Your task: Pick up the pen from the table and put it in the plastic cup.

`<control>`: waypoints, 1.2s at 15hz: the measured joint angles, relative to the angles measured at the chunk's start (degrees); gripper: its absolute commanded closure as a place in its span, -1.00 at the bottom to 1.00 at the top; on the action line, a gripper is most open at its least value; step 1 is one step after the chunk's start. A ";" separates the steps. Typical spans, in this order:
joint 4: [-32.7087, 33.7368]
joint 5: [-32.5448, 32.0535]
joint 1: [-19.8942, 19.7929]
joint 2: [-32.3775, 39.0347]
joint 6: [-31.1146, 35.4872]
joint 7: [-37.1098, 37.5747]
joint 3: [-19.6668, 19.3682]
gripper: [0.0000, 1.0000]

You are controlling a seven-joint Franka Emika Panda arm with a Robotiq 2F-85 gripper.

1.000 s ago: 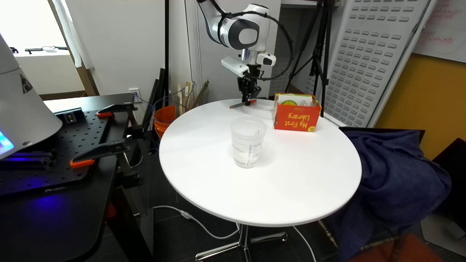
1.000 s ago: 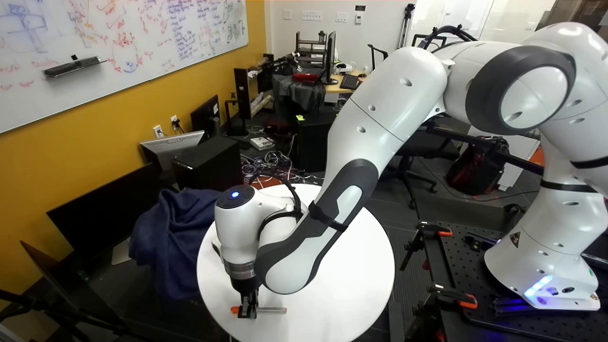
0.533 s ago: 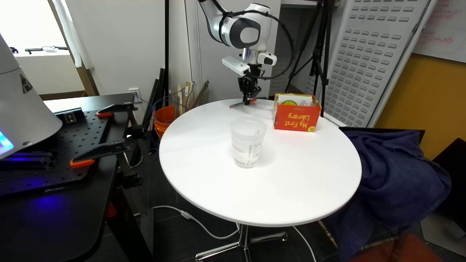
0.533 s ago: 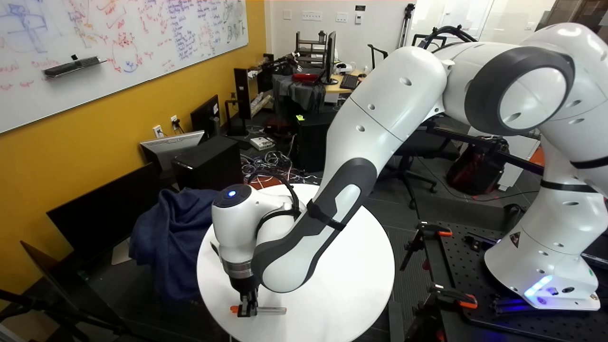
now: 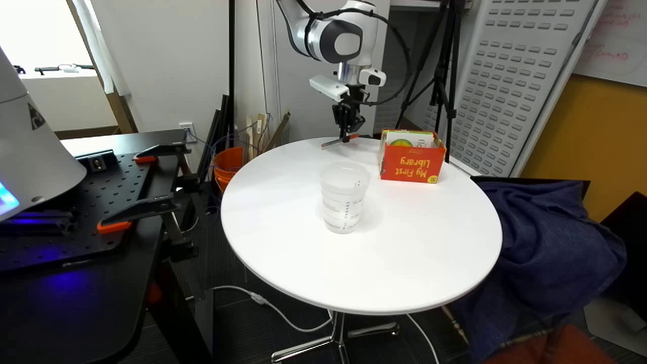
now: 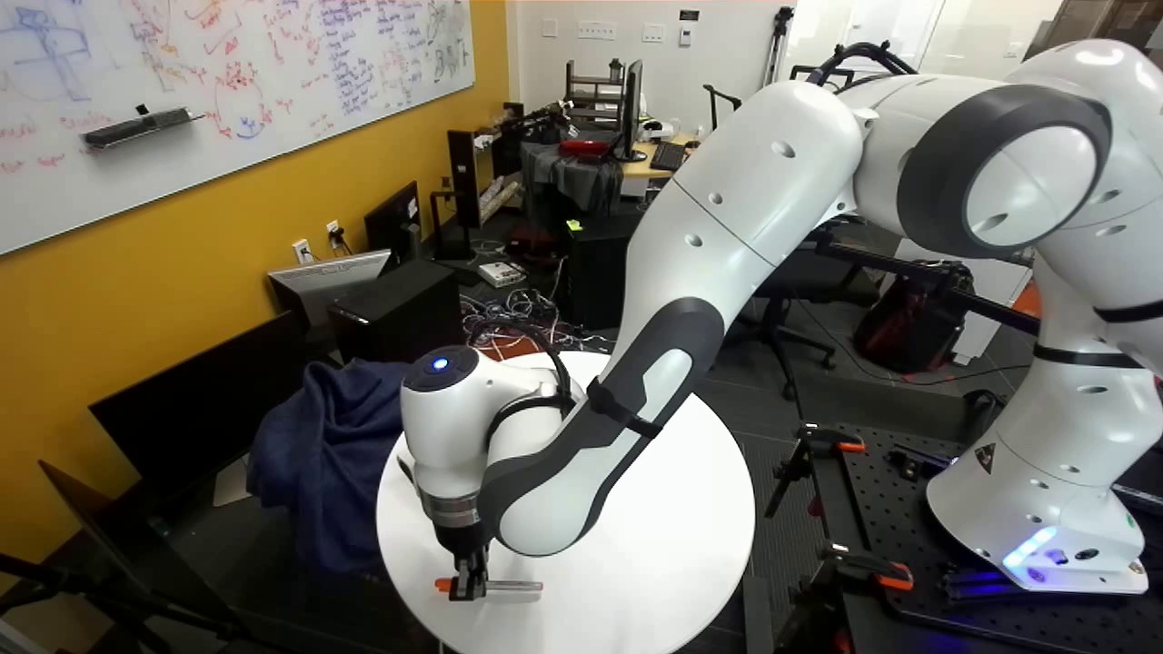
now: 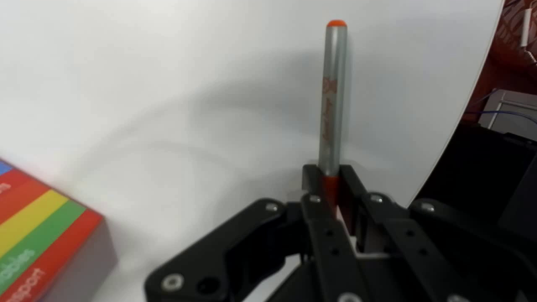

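The pen (image 7: 332, 100) has a silver-grey barrel with an orange end and a red-orange cap. My gripper (image 7: 328, 172) is shut on the cap end, and the barrel points away from the fingers, roughly level. In both exterior views the gripper (image 5: 345, 139) (image 6: 468, 592) and pen (image 5: 331, 143) (image 6: 515, 587) are near the edge of the round white table (image 5: 404, 263) (image 6: 672, 509), at or slightly above its top. The clear plastic cup (image 5: 343, 199) stands upright near the middle of the table, apart from the gripper. It is out of the wrist view and hidden in an exterior view.
An orange-red box of small books (image 5: 412, 164) stands on the table near the gripper; its corner shows in the wrist view (image 7: 33, 243). A dark workbench (image 5: 101, 212), a chair with a blue cloth (image 5: 551, 253) and a black tripod (image 5: 442, 71) stand around the table.
My gripper has risen slightly, and the pen has moved up with it by a small amount. The cup and the box have not moved.
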 measured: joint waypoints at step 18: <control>-13.13 -3.95 4.76 -14.36 -0.01 7.03 -5.20 0.93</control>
